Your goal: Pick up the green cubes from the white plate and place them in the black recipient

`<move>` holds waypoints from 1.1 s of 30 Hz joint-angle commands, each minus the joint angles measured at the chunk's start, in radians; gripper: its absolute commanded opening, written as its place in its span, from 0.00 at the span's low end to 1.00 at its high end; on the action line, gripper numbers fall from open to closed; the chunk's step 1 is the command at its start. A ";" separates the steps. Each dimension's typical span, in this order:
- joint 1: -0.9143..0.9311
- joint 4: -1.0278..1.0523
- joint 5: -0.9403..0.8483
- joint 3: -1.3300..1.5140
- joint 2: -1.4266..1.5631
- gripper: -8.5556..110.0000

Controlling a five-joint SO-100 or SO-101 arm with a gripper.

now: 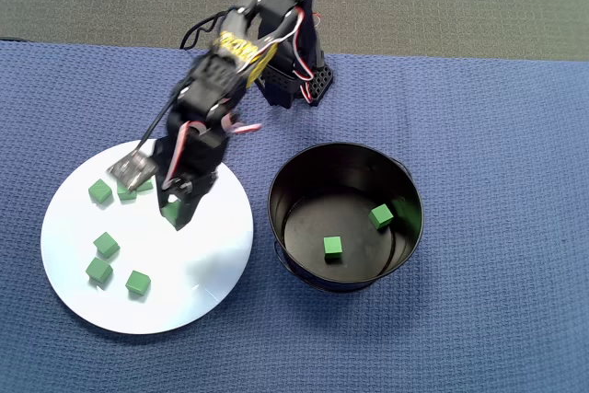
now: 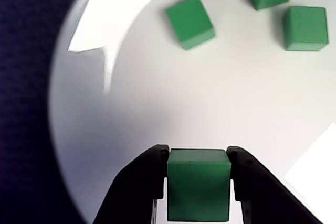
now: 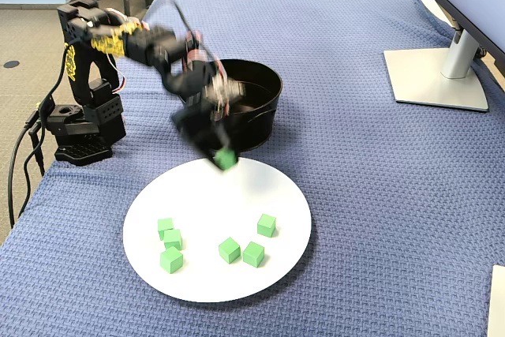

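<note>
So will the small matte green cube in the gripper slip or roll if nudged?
Probably not. The small matte green cube sits squarely between the gripper fingers, flat faces against pads. It looks rigid and light. Flat sides mean it likely slides on the glossy white plate, not rolls.

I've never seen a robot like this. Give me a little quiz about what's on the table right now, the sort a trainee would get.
1. How many green cubes lie loose on the white plate in the fixed view?
2. True or false: the black pot is empty.
3. What is the hand doing? A) hanging open over the pot. B) shut on a green cube above the plate. C) resting on the blue cloth.

Key
1. Six.
2. False: the overhead view shows two cubes inside.
3. B: the wrist view shows the held cube between both fingers.
</note>
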 commanded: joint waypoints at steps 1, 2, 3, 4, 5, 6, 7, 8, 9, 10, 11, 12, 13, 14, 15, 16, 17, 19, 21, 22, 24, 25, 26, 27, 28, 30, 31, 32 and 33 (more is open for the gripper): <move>-0.130 0.009 0.285 -0.005 0.202 0.07; -0.164 0.008 0.348 0.000 0.222 0.07; -0.198 0.000 0.408 0.005 0.239 0.07; -0.235 -0.005 0.466 0.008 0.258 0.07; -0.273 -0.009 0.529 0.009 0.273 0.07; -0.314 -0.006 0.586 0.011 0.288 0.07; -0.356 0.003 0.644 0.009 0.301 0.07; -0.396 0.009 0.698 0.009 0.311 0.07; -0.434 0.012 0.759 0.012 0.321 0.07; -0.472 0.012 0.822 0.015 0.327 0.07; -0.509 0.011 0.873 0.025 0.330 0.07; -0.548 0.005 0.913 0.041 0.331 0.07; -0.588 -0.003 0.942 0.061 0.330 0.07; -0.626 -0.008 0.966 0.078 0.322 0.07; -0.660 -0.018 0.991 0.101 0.318 0.07; -0.687 -0.037 1.012 0.130 0.318 0.07; -0.713 -0.055 1.028 0.160 0.319 0.07; -0.749 -0.077 1.052 0.209 0.319 0.07; -0.770 -0.086 1.066 0.235 0.316 0.07; -0.773 -0.083 1.072 0.238 0.311 0.08; -0.784 -0.037 1.062 0.221 0.304 0.27; -0.790 -0.008 1.048 0.215 0.305 0.34; -0.792 0.011 1.031 0.215 0.316 0.36; -0.790 0.023 1.019 0.215 0.330 0.37; -0.781 0.031 1.017 0.207 0.342 0.38; -0.752 0.069 1.003 0.155 0.347 0.39; -0.730 0.084 0.988 0.126 0.348 0.38; -0.701 0.095 0.971 0.094 0.348 0.35; -0.663 0.109 0.951 0.057 0.347 0.33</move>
